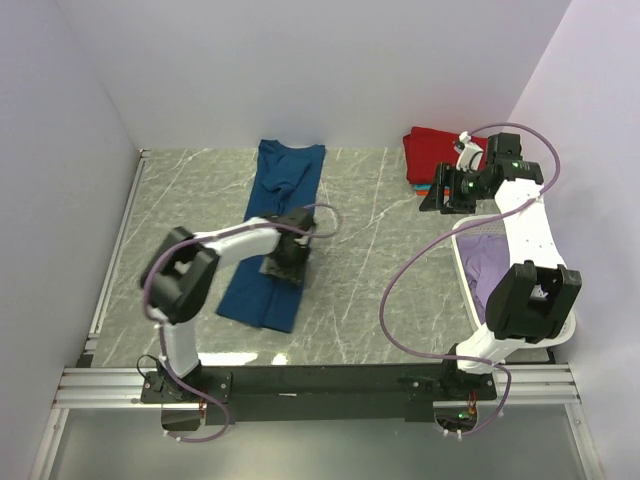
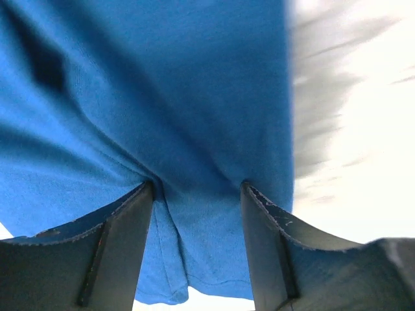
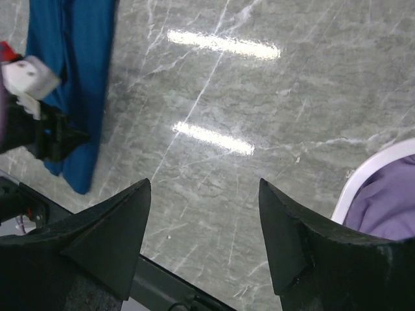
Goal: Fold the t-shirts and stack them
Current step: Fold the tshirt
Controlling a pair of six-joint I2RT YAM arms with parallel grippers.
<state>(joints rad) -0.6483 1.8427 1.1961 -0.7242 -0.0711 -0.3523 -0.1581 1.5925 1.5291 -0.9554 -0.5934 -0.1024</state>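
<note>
White walls (image 1: 300,60), grey marble bench (image 1: 370,270); my left gripper (image 2: 196,186) sits spread on the eleven-o'clock blue t-shirt (image 1: 285,175), right gripper (image 3: 204,184) spread too.

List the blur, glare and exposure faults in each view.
Left wrist: the marble table at right is streaked with motion blur and washed out; the blue t-shirt is fairly sharp. Right wrist: two bright glare bars lie on that table. Top external: the left arm is motion-blurred, and bright glare patches lie on the table's front edge.

T-shirt (image 1: 285,185), 11 o'clock: plain deep blue
Folded shirt (image 1: 428,152), 1 o'clock: plain red
Cloth (image 1: 485,262), 3 o'clock: lilac, in a white-rimmed basket (image 1: 462,262)
Table (image 1: 370,260): grey-green marble, white veins
</note>
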